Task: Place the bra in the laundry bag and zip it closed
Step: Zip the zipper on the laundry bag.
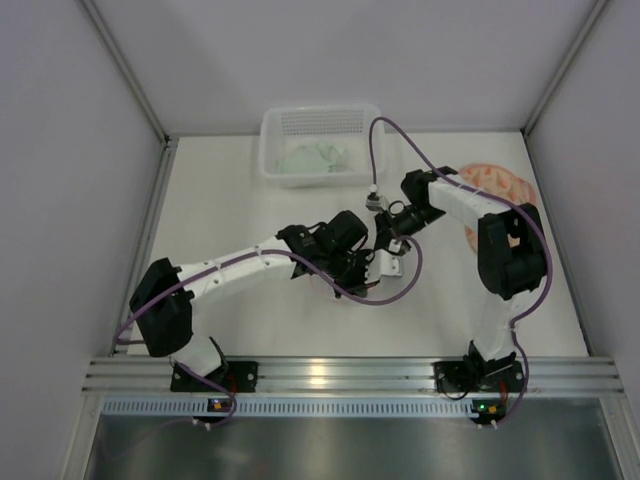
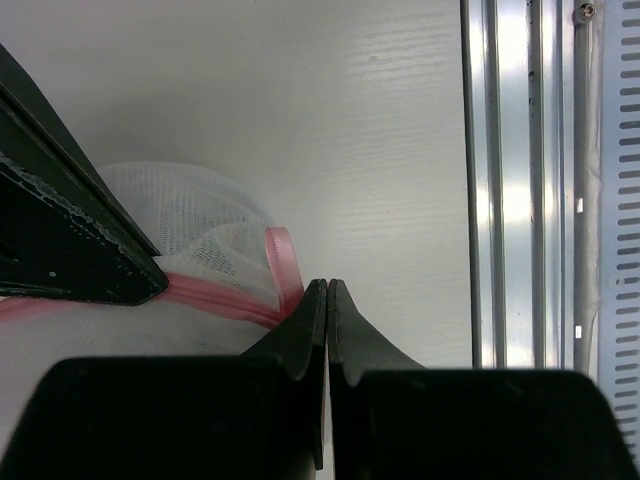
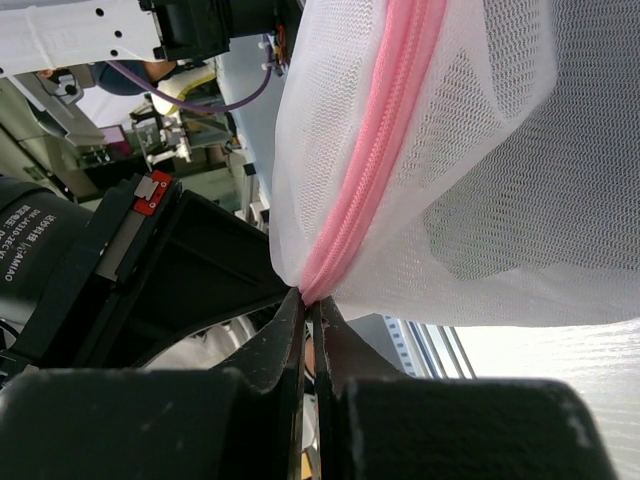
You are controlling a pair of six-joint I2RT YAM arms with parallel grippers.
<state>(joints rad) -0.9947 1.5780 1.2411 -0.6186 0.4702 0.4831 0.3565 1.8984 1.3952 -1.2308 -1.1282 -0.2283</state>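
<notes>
Laundry bag (image 3: 500, 150), white open mesh with a pink zipper (image 3: 370, 150), rises from the right gripper (image 3: 311, 305), which is pinched shut on the zipper's end, likely to tension it. In the left wrist view, the left gripper (image 2: 327, 288) is closed tight beside the zipper; whether it grips is unclear. Overhead, both meet mid-table, hiding the bag.

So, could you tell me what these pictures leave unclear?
- Right wrist: laundry bag contents are only a grey shadow behind mesh; zipper slider hidden where the right gripper pinches.
- Left wrist: whether the left gripper pinches anything, its own fingertips hide.
- Top view: bag buried under both arms; peach item half covered by right arm.
</notes>
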